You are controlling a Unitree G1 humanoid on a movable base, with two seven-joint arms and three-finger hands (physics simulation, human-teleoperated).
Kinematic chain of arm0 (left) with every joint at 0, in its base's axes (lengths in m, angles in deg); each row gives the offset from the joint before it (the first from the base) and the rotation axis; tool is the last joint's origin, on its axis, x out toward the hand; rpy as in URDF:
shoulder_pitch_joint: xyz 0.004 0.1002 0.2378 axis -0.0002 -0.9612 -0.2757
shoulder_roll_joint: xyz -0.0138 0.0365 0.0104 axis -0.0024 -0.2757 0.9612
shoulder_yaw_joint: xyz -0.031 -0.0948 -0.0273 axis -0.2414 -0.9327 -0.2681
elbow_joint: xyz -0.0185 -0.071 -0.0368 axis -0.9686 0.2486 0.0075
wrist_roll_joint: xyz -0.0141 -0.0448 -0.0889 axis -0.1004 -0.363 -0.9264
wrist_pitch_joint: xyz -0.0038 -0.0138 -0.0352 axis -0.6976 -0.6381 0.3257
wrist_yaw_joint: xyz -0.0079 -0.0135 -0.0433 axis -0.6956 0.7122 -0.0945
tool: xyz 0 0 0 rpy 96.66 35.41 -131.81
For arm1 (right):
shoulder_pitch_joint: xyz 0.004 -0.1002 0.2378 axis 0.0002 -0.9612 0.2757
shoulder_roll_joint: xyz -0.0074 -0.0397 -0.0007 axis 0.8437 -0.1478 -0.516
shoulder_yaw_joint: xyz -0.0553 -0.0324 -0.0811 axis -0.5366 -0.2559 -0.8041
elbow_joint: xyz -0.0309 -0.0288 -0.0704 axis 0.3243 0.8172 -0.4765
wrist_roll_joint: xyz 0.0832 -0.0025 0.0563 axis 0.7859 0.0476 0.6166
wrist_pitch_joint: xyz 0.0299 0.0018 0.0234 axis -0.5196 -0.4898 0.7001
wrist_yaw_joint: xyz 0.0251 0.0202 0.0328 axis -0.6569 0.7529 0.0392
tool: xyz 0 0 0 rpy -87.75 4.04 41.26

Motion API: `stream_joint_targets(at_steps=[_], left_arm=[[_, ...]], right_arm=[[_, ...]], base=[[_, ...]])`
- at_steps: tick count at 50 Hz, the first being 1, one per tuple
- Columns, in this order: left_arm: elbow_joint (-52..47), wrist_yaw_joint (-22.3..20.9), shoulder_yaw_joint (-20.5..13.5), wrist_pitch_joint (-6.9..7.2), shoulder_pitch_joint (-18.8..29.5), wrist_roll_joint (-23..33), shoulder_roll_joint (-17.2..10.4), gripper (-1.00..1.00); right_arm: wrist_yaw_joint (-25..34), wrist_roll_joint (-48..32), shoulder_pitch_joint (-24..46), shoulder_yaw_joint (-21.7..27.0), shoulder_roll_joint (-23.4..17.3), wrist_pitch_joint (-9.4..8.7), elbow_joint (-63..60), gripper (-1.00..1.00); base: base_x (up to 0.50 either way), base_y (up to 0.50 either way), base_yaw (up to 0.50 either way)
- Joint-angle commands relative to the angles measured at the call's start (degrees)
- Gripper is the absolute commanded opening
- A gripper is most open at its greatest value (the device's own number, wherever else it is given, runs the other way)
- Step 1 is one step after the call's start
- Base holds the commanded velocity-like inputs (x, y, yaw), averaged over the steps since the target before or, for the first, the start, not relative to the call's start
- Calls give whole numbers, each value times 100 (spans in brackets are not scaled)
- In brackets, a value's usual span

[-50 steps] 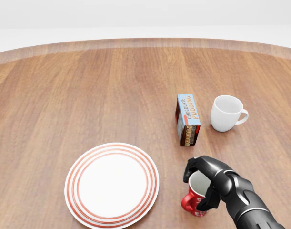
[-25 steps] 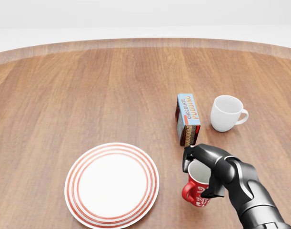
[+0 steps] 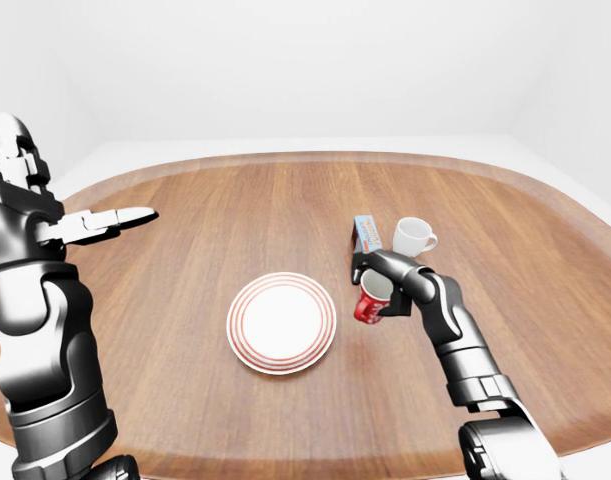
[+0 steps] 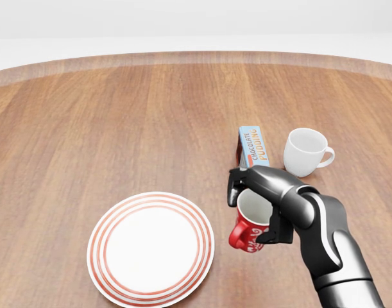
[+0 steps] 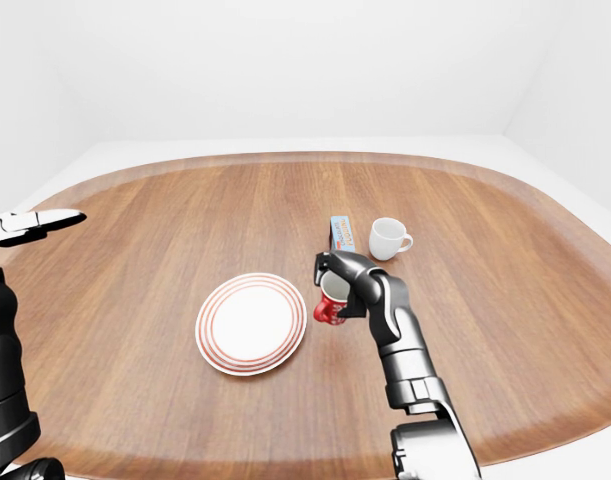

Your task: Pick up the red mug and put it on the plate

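Head view | my right hand (image 4: 258,208) holds the red mug (image 4: 250,224) tilted | could slip before the plate (image 4: 151,247) | left hand (image 3: 95,224) wide open

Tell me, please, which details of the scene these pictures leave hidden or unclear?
- Red mug: its right side, covered by the right hand in every view.
- Pudding box: lower end hidden behind that hand, head view.
- Left hand: absent from head view; cut off by the left edge in right-eye view.
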State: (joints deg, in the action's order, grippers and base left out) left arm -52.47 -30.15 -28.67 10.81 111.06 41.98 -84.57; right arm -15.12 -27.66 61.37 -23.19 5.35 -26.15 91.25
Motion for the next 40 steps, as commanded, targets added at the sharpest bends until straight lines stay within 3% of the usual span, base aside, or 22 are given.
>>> stream_joint_targets(at_steps=[1, 12, 25, 32, 40], left_arm=[[-31, 9, 8, 0, 58, -11, -35, 100], [-33, 23, 44, 0, 83, -7, -12, 100], [23, 6, -5, 0, 54, -42, -36, 100], [48, 10, -11, 0, 53, -54, -50, 100], [87, 8, 5, 0, 46, -46, -39, 100]], right_arm=[[-140, 164, 180, -117, 195, -321, -511, -100], [-519, -36, 1102, -341, 478, -21, 806, -100], [-838, -99, 1821, -492, 769, 93, 1823, -100], [-1344, -34, 2397, -548, 939, 368, 3025, -100], [-1725, -103, 2760, -680, 1257, 400, 3755, -100]], base=[[0, 0, 0], [0, 0, 0], [0, 0, 0], [0, 0, 0], [0, 0, 0]])
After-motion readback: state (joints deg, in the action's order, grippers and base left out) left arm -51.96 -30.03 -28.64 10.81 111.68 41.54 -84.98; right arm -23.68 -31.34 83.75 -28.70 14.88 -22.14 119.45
